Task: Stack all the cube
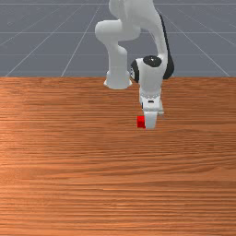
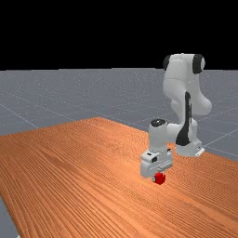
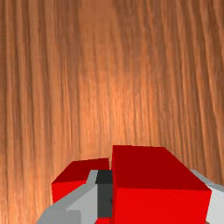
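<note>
Low over the wooden table (image 1: 115,184), the gripper (image 1: 150,122) grips red cube 1 (image 3: 155,175) between its 2 fingers (image 3: 78,203). Red cube 2 (image 3: 76,173) lies just beside cube 1, partly hidden by 1 finger.

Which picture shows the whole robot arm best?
The far view: the whole arm fits in. The front view cuts off its top. The wrist view shows its two fingers gripping a red cube.
</note>
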### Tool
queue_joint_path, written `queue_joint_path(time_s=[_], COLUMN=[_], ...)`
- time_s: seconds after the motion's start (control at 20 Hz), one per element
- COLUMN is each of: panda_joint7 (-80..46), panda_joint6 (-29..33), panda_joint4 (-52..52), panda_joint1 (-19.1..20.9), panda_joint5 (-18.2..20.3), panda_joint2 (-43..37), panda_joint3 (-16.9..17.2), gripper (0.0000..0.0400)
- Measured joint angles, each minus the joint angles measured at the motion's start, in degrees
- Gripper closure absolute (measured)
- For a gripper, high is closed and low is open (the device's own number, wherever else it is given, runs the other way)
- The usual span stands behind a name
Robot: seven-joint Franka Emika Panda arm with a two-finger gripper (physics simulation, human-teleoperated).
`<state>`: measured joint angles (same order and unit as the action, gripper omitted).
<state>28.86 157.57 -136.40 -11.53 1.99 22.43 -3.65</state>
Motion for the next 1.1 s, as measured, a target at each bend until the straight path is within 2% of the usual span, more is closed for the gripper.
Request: queue_joint_path(time_s=[0.05,0.1,0.15,0.4,0.55,0.7,0.75,0.95,1.1], panda_joint7=[-1.2,-0.4,-1.4,-2.4,-2.4,-3.7,-2.0,-3.1,-2.8], panda_joint6=[-0.9,1.1,-0.1,2.2,-0.6,0.9,-0.7,2.2,1.4], panda_joint4=[-0.7,-2.6,-3.1,-7.3,-7.1,-6.7,-5.6,-8.9,-8.7], panda_joint1=[-0.9,-0.3,-1.0,-1.8,-1.8,-2.1,-1.5,-2.1,-2.0], panda_joint5=[-0.9,0.1,-0.6,-1.0,-1.0,-0.4,-0.1,-0.3,-0.2], panda_joint2=[-0.5,-1.4,-1.9,-5.0,-7.1,-5.6,-4.4,-5.8,-5.7], panda_joint3=[0.7,-0.1,0.4,0.6,0.4,0.5,0.0,0.1,-0.2], gripper=[0.0206,0.0206,0.0207,0.0207,0.0210,0.0209,0.0207,0.0204,0.0207])
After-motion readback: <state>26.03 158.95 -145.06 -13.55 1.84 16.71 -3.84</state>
